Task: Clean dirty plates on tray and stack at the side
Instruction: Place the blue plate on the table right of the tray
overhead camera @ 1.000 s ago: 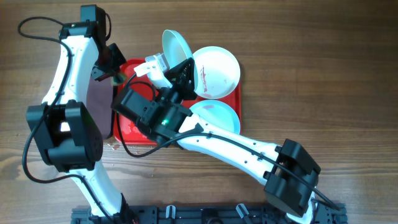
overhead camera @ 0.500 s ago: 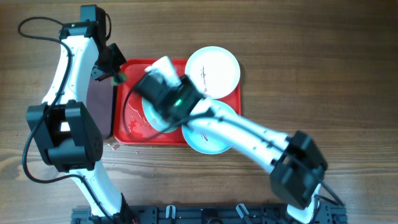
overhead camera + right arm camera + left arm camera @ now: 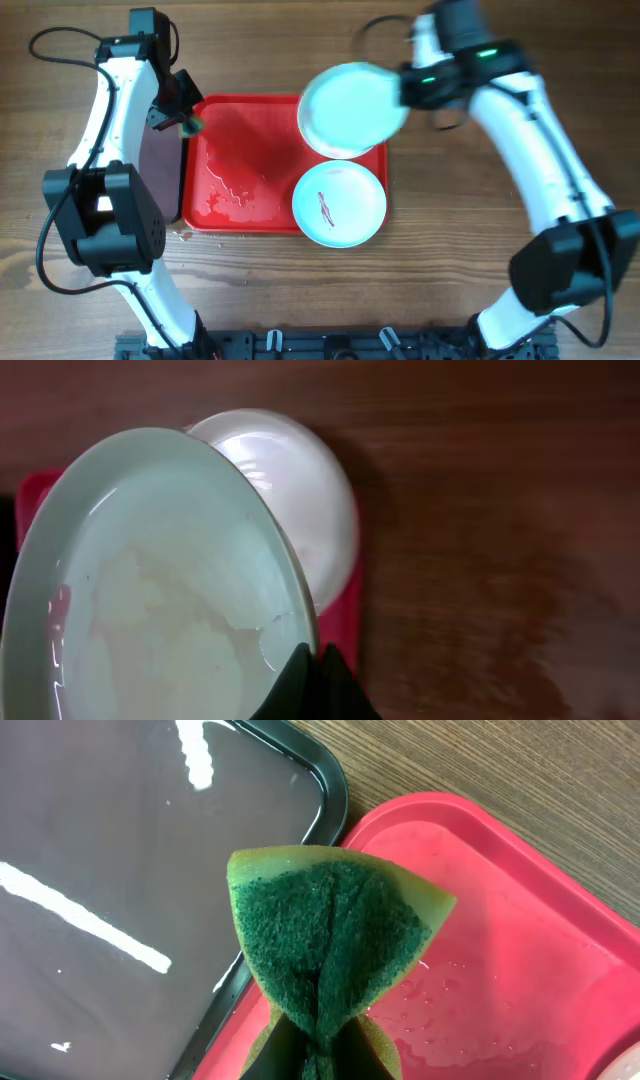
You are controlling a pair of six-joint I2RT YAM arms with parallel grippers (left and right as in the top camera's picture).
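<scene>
Above tray [image 3: 250,170] upper-right corner, overhead: right arm blurred; right gripper [image 3: 410,88] clamps mint plate [image 3: 350,108] by rim. Smeared plate [image 3: 340,205] on tray lower-right corner.
Left wrist: left gripper [image 3: 305,1055] cut off, pinching sponge [image 3: 330,940] over tray left rim, beside black tray [image 3: 120,870].
Right wrist: white plate [image 3: 300,490] half hidden behind mint plate, on tray corner.

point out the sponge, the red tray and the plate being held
sponge [image 3: 335,945]: left wrist view, on its dark green scouring face
red tray [image 3: 250,140]: overhead view, on a bare patch of its floor
held plate [image 3: 150,590]: right wrist view, on the middle of its pale inner face
</scene>
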